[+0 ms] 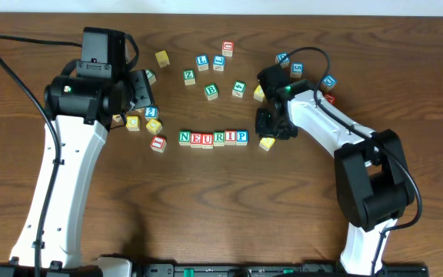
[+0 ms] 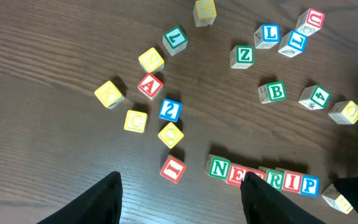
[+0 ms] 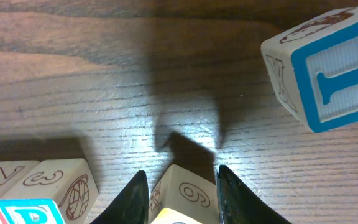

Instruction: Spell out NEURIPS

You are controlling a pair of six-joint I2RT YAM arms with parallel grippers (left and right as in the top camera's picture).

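Six cubes stand in a row mid-table reading N, E, U, R, I, P. A yellow-faced cube lies a small gap to the right of the P, slightly turned. My right gripper is over it. In the right wrist view both fingers press the sides of this cube, and the P cube sits at the lower left. My left gripper hangs open and empty left of the row; its right finger hides the U.
Loose cubes lie behind the row: Z, B, L, a red one. Yellow cubes and a red I sit by the left arm. Blue cubes lie beyond the right arm; a blue T cube is close ahead.
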